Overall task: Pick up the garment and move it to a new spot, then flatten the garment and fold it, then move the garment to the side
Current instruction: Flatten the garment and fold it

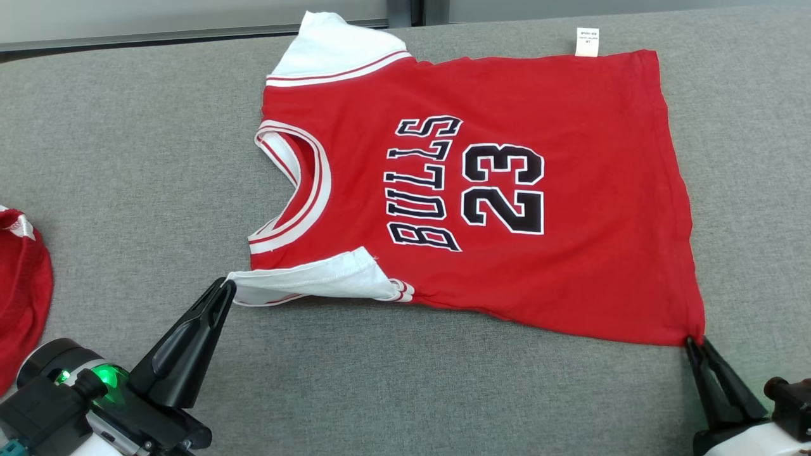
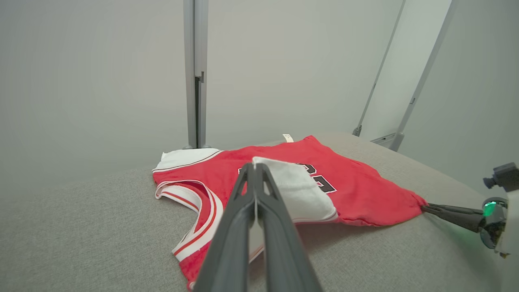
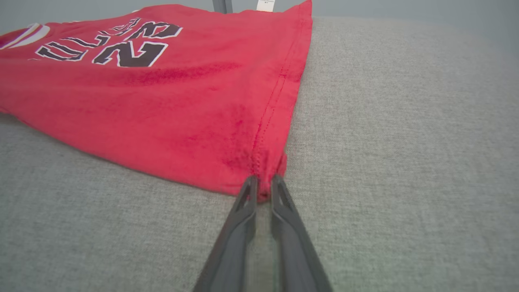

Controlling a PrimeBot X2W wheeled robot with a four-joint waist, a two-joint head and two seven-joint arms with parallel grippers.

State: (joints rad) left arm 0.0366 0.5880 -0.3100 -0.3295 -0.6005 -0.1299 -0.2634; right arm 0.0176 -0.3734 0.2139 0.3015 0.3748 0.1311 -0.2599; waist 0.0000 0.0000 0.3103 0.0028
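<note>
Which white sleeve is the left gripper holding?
The near sleeve, pinched at its tip by the left gripper; the far sleeve lies flat, untouched.

the red jersey (image 1: 481,266) carries the word "bulls" in black letters edged with white, and beside it the number "23" in the same black with white edging. a small white tag (image 1: 587,42) at the jersey's hem has a few lines of print, too small to read.

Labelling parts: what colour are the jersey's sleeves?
White sleeves with red-striped trim on the jersey; clearest in head view.
</note>
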